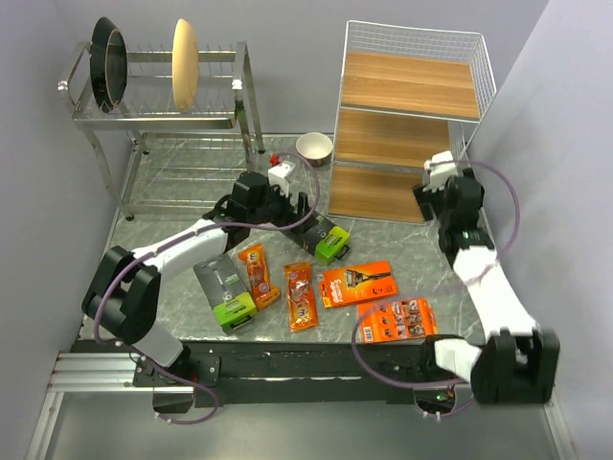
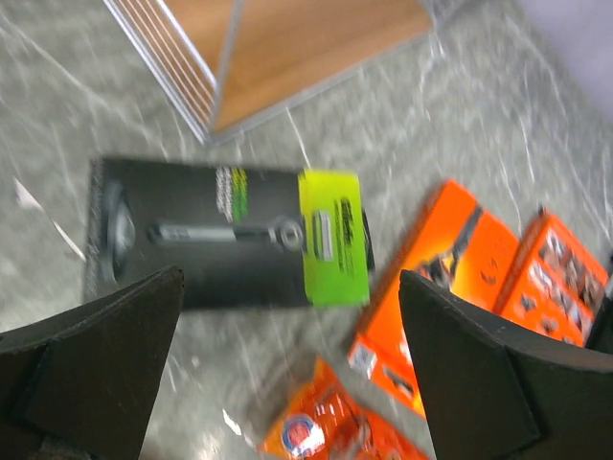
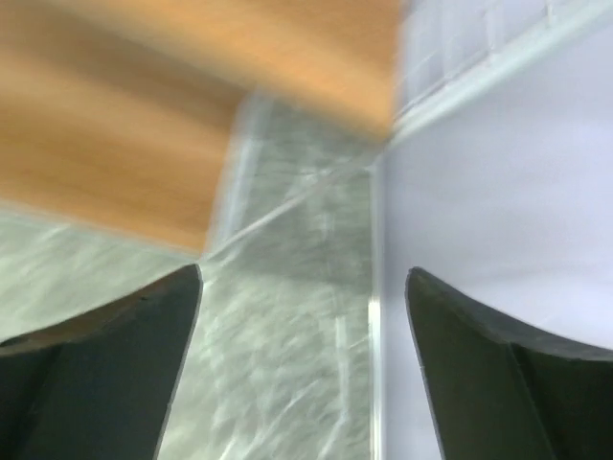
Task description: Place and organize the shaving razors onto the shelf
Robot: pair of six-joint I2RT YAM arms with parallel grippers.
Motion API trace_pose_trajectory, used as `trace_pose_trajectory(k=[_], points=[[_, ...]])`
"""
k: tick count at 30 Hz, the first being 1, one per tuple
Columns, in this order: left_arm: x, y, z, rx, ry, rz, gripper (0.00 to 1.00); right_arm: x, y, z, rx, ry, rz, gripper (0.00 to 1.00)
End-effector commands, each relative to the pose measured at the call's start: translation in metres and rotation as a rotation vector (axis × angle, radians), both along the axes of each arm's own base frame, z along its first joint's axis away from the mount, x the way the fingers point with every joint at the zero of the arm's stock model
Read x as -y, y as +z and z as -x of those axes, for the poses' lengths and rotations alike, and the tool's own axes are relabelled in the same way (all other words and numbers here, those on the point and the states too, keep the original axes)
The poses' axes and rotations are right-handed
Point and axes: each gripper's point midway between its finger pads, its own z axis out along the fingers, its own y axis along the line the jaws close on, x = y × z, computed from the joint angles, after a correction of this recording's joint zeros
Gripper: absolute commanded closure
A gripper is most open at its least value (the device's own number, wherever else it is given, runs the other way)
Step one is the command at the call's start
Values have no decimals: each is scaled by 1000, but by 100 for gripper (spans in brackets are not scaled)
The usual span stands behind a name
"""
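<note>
All six razor packs lie on the worktop [image 1: 412,251]; none is on the shelf [image 1: 412,86] yet. The dark grey box [image 2: 230,235] sits just in front of the shelf's bottom board, right under your left tool [image 2: 290,280], which is spread wide and grasps nothing. The box is flat, so a shallow pinch may skid it into the orange card [image 2: 433,240] beside it. Your left arm reaches far forward, wrist pitched down. Your right tool [image 3: 304,276], also released, hangs near the shelf's right corner, where a swing could knock the frame.

R wrist view smeared, shelf [image 3: 144,115] grain lost; L wrist: orange blister pack [image 2: 321,431] cut by bottom edge, print unreadable.
</note>
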Motion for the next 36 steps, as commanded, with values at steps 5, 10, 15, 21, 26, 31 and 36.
trace_pose_trajectory(k=[5,10,15,21,26,31,36], points=[[-9,-8,32,-86,-29,18,1,-105,-15,84,-110,645,-9,1],[-20,-26,17,-198,111,74,1,-172,-27,93,-164,821,-84,2],[-35,-33,-1,-247,275,59,0,-226,-45,79,-225,870,-207,0],[-48,-57,-1,-381,368,106,1,-263,-45,31,-295,815,-336,0],[-53,-76,0,-494,441,202,1,-272,-63,7,-325,777,-358,3],[-41,-93,-6,-581,451,261,3,-276,-80,-3,-412,745,-371,9],[-31,-106,-17,-646,487,316,2,-280,-99,-6,-483,729,-378,12]])
